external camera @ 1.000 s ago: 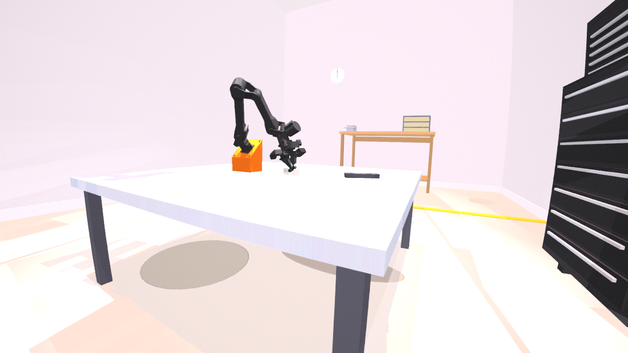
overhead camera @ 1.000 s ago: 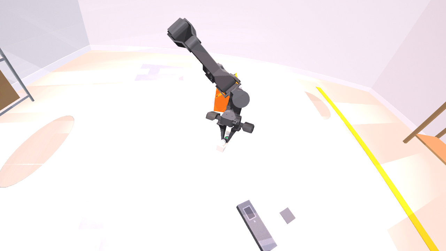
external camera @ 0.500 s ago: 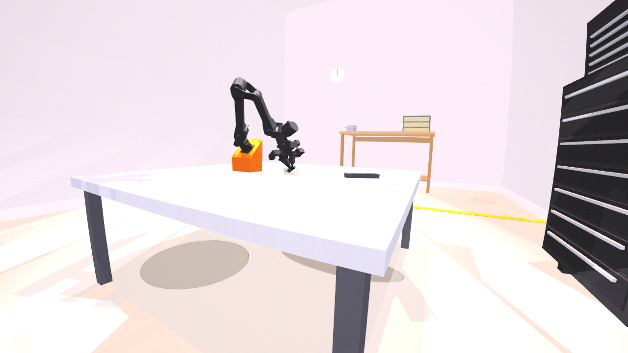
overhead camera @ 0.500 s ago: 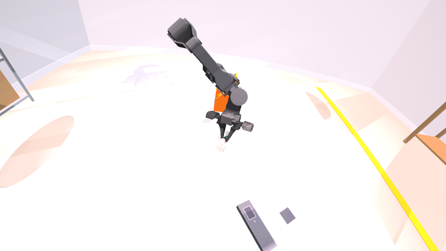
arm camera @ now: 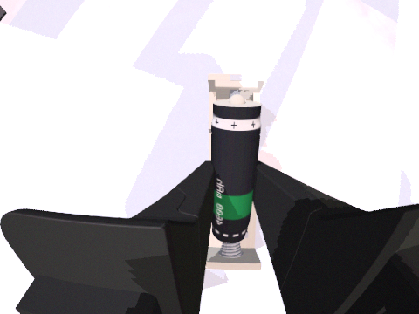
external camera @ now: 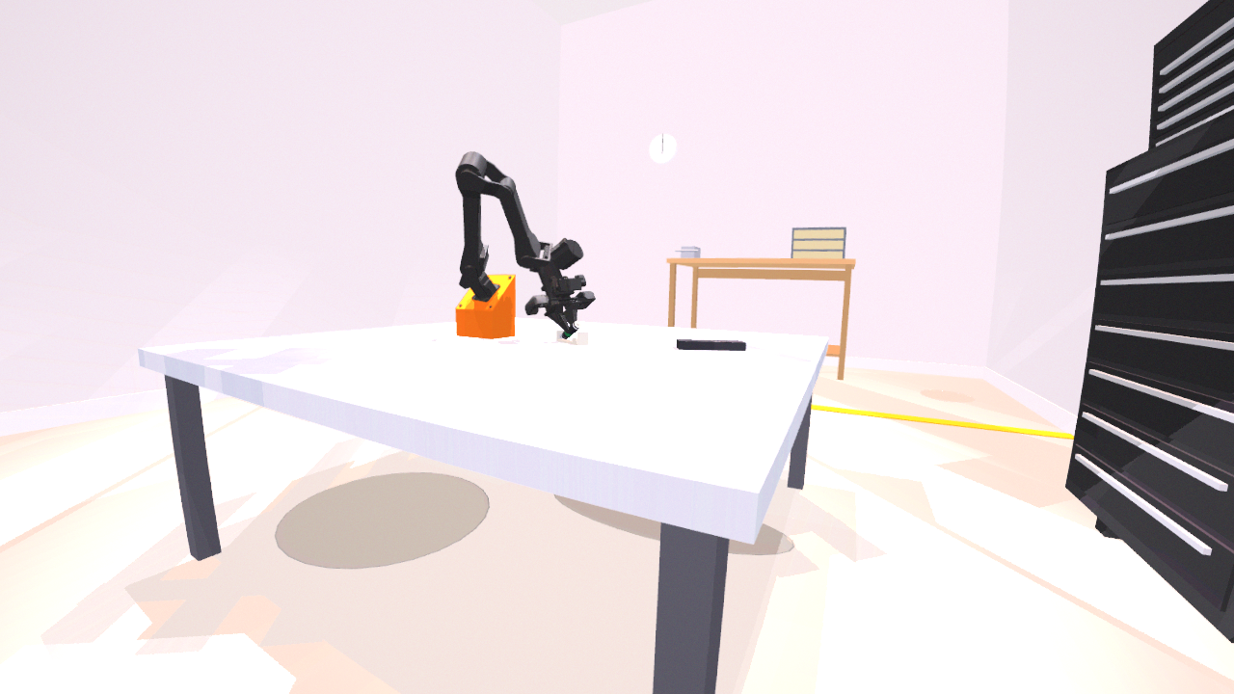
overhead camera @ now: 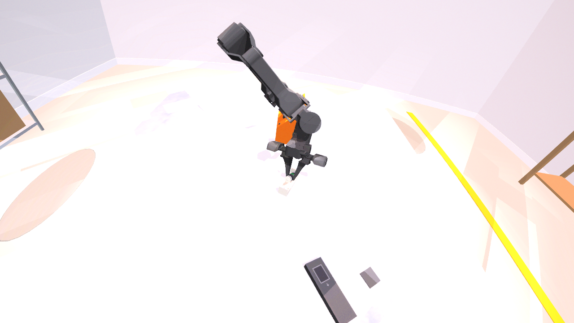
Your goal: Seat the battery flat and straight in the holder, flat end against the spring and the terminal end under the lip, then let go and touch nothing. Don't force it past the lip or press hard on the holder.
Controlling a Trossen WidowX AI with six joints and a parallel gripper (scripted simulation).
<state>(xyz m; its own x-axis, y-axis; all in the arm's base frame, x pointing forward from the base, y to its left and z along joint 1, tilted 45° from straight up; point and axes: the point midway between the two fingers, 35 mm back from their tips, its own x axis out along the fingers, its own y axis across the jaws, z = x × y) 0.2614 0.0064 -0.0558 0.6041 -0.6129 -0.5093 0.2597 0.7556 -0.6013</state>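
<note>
Over the holder (arm camera: 236,174) on the white table (external camera: 483,387), my pincer (arm camera: 233,209) pinches the battery (arm camera: 234,171) by its green band. The battery lies lengthwise along the holder, flat end at the spring (arm camera: 232,249), terminal end by the far lip. I judge the seating step is under way; next comes a gentle lowering, then letting go.

Pale pink walls (external camera: 302,129), black drawer cabinet (external camera: 1156,362) (tall), wooden side table (external camera: 759,263).
</note>
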